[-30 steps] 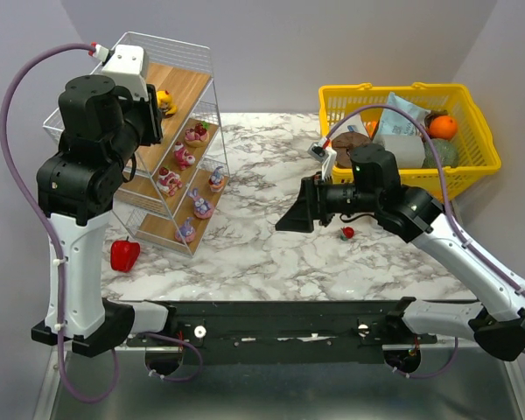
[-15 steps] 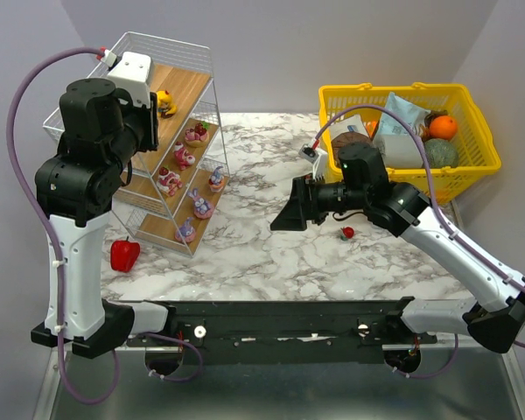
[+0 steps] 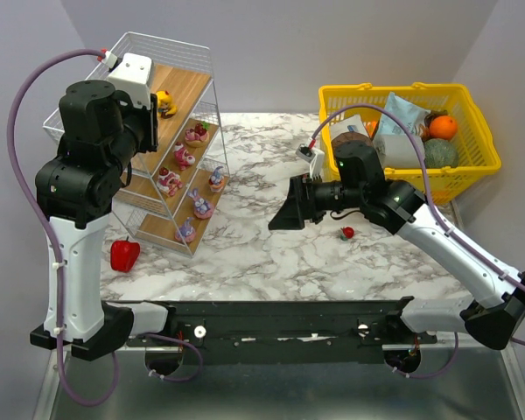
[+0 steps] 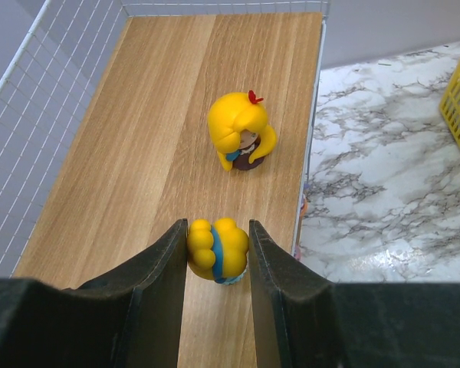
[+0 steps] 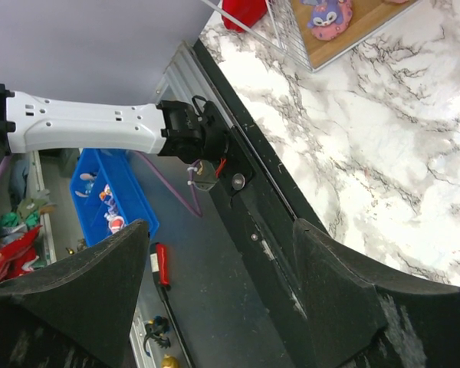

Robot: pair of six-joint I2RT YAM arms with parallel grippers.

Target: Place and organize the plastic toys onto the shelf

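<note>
1. Left gripper (image 4: 218, 231) pinches a small yellow plastic toy with a blue band (image 4: 217, 251) over the top wooden board of the white wire shelf (image 4: 138, 153).
2. A second yellow figurine (image 4: 241, 136) stands on that board.
3. Right gripper (image 5: 218, 238), spread wide, holds nothing above the marble table (image 3: 271, 254).

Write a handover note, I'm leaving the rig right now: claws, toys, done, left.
Left claw: shut on a yellow toy over the top board of the shelf, near the other yellow toy.
Right claw: open, empty, above the table.
Done: six pink and purple toys on the two lower boards.
Left: release the yellow toy; fetch the small red toy from the table.
</note>
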